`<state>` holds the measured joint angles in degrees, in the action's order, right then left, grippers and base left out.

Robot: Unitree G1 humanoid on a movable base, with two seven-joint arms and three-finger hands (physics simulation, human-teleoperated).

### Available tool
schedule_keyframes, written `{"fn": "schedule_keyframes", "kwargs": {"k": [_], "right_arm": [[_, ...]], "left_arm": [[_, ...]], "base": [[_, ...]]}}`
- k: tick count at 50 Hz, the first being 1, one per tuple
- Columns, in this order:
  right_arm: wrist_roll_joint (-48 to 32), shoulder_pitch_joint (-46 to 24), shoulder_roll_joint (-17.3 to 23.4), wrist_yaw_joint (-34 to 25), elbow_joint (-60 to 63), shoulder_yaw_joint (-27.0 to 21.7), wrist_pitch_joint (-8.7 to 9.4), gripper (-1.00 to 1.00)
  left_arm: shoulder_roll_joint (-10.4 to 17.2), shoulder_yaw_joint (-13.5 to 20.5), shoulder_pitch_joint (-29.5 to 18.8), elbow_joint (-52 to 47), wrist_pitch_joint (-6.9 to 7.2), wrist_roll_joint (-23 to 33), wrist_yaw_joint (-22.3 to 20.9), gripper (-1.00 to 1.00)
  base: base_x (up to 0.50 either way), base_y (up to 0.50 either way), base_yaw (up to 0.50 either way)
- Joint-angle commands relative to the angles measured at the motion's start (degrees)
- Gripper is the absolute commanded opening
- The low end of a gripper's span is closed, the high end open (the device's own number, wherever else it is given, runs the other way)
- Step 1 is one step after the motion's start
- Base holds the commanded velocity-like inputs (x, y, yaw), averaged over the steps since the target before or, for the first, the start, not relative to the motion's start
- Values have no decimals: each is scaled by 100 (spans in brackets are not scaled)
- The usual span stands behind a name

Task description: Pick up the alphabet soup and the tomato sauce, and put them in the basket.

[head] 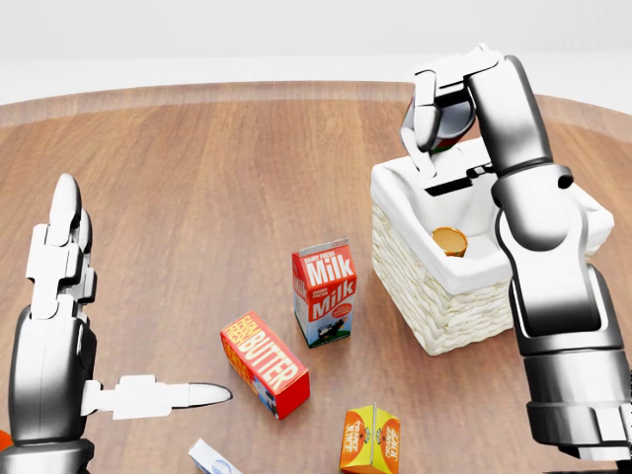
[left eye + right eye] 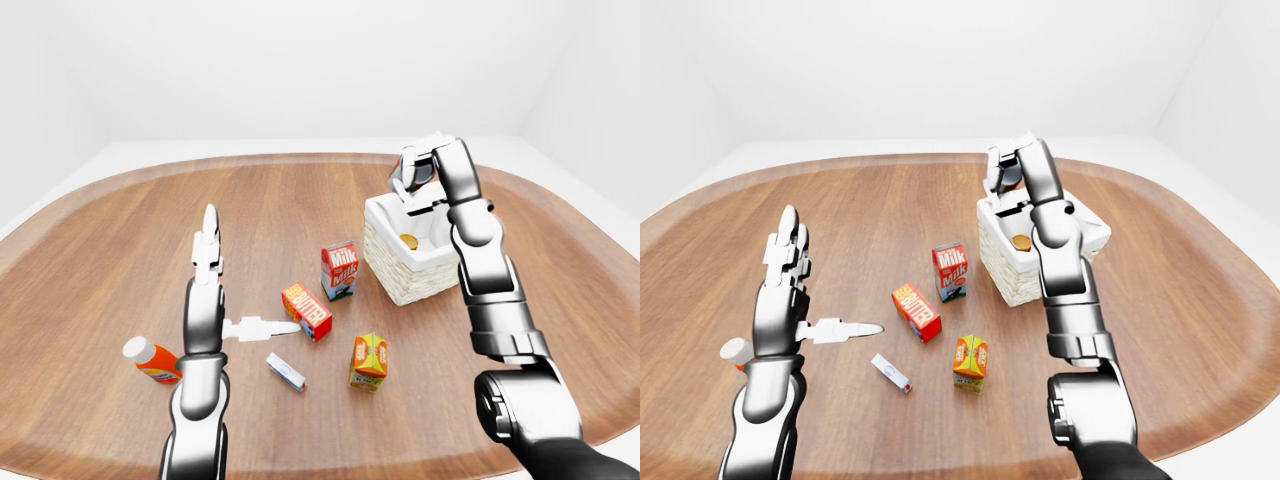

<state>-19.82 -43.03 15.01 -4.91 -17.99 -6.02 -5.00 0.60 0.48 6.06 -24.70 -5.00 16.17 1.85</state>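
My right gripper is shut on a dark can with red and green on its label, the tomato sauce can. It hangs over the upper left corner of the white woven basket in the head view. Inside the basket lies another can with an orange-brown end; its label is hidden, so I cannot tell which can it is. At the left of the view my left gripper is open and holds nothing, fingers pointing up and thumb pointing right.
On the wooden table, left of the basket, stand a milk carton, a red butter box and an orange carton. A small white-blue box and an orange bottle lie near my left arm.
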Motion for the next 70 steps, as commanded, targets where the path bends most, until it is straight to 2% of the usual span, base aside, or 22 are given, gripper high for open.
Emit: {"fn": "schedule_keyframes", "kwargs": {"k": [1,8,27,43,70], "right_arm": [[-327,-305,49,433,-831,72,0,-100],[-505,-565,123,740,-1876,113,0,-100],[-803,-1160,243,819,-2575,163,0,-100],[-1056,-1686,397,1275,-4062,227,0,-100],[-1148,-1598,564,1686,-4862,230,0,-100]], "left_arm": [[4,13,-14,6,0,0,5,100],[4,9,7,19,0,-3,6,100],[3,14,21,48,0,-10,1,100],[4,8,-27,48,0,2,15,100],[4,13,-10,34,0,-10,9,100]], "base": [[0,0,0],[0,0,0],[0,0,0],[0,0,0],[0,0,0]]}}
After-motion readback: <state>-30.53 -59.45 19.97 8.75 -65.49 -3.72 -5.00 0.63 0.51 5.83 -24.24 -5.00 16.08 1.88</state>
